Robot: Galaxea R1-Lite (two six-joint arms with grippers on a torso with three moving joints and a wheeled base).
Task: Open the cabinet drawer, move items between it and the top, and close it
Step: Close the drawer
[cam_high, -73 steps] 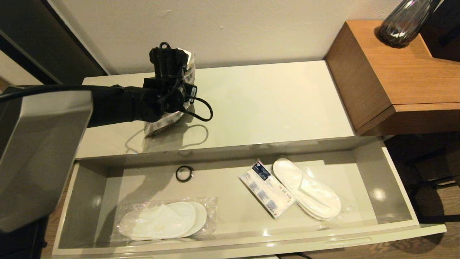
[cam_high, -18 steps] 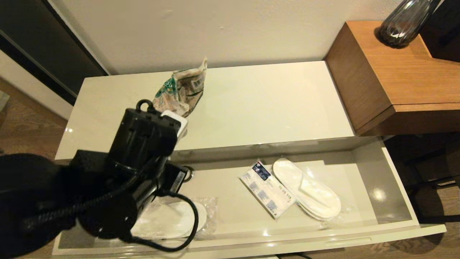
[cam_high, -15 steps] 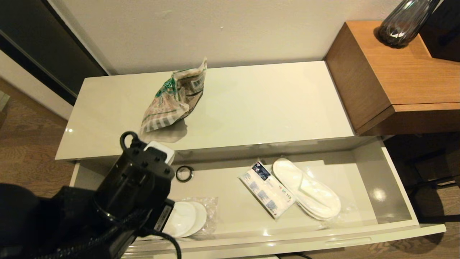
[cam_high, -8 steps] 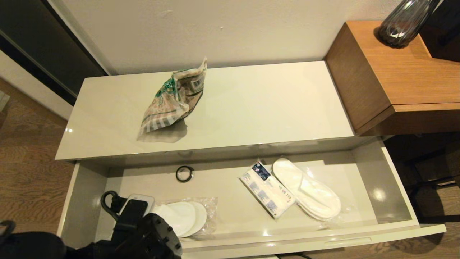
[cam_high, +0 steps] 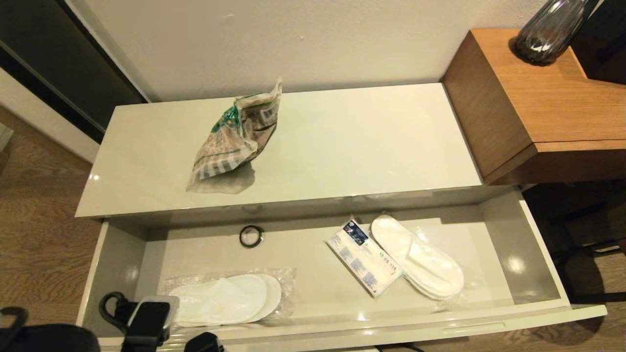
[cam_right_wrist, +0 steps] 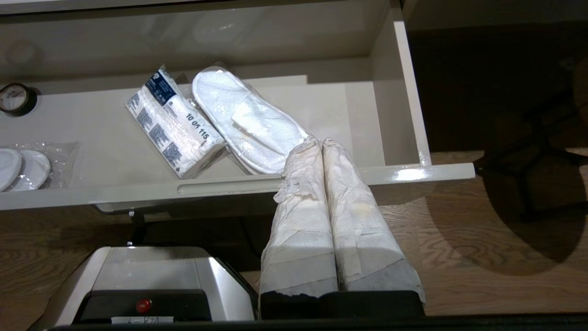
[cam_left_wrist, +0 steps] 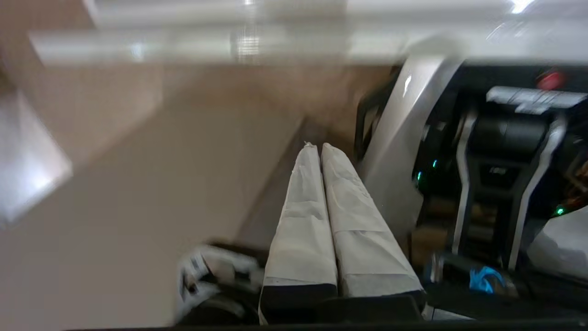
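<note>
The wide cream cabinet drawer (cam_high: 440, 320) stands pulled out below the glossy cream top (cam_high: 367, 142). On the top's left part lies the crinkly bag with a green band (cam_high: 234, 137), with nothing touching it. Inside the drawer are bagged white slippers at the left (cam_high: 225, 305), a white packet with a blue label (cam_high: 363, 257) and a second pair of slippers (cam_high: 415, 256) at the right. My left arm's wrist (cam_high: 146, 320) shows low at the drawer's front left corner. The left gripper (cam_left_wrist: 317, 147) is shut and empty. The right gripper (cam_right_wrist: 319, 140) is shut and empty, hanging in front of the drawer front (cam_right_wrist: 138, 193).
A small black ring (cam_high: 251, 236) lies at the back of the drawer. A brown wooden desk (cam_high: 552, 107) with a dark glass vase (cam_high: 550, 32) adjoins the cabinet on the right. My own base (cam_right_wrist: 138, 280) sits on the wood floor below the drawer.
My left arm left the crinkly bag on the top, then pulled back and down over the drawer's left end to the lower left edge of the head view.
</note>
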